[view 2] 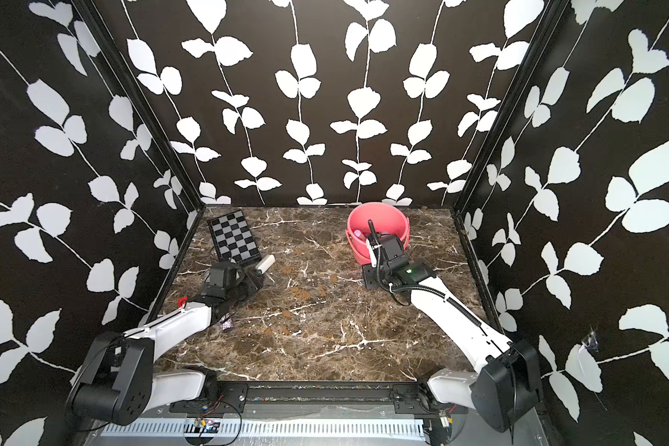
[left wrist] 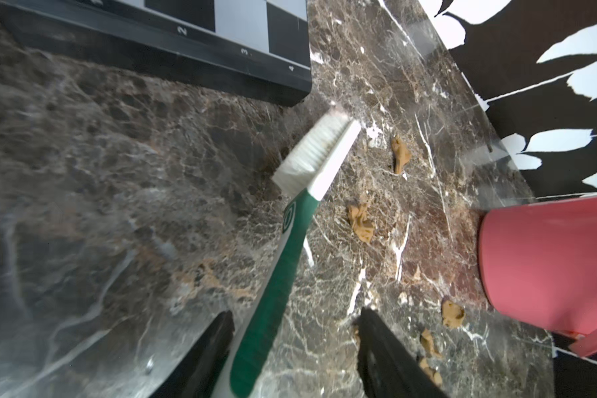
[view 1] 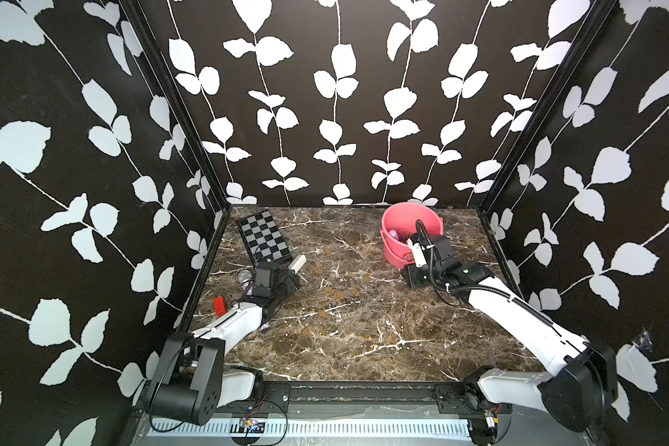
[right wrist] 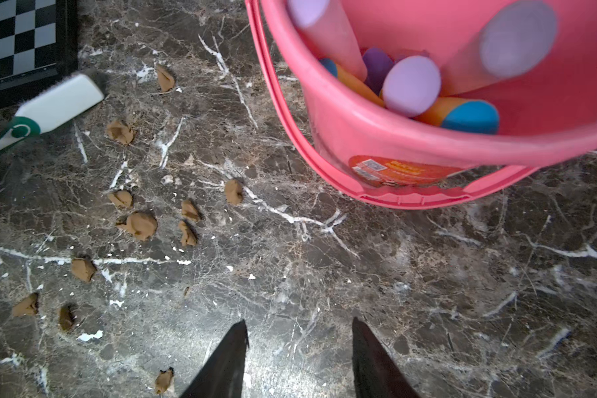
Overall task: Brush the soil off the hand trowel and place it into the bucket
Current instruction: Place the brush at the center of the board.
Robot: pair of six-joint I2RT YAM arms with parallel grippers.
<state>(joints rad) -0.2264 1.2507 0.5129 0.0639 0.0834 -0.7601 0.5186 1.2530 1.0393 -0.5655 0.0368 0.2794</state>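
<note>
Now the left jaws stand parted low over the desk (view 1: 364,340) near its left side. The green-and-white brush (left wrist: 290,224) runs out between them, its handle against one jaw and clear of the other. Its white bristle head lies just off a corner of the chessboard (left wrist: 152,44).

The right jaws are parted too, with only bare desk between them, just in front of the bucket (right wrist: 342,131). The bucket stands upright toward the far right of the desk, close to the back wall. Its bail handle hangs down the near side and its red-orange label faces the right arm.

Inside it lean several toy tools: pink handles with lilac ends (right wrist: 411,86) and an orange handle with a blue end (right wrist: 469,117). Which of them is the hand trowel I cannot tell.

The soil (right wrist: 138,224) lies as small brown clumps scattered on the desk between the brush and the bucket, none touching either.
</note>
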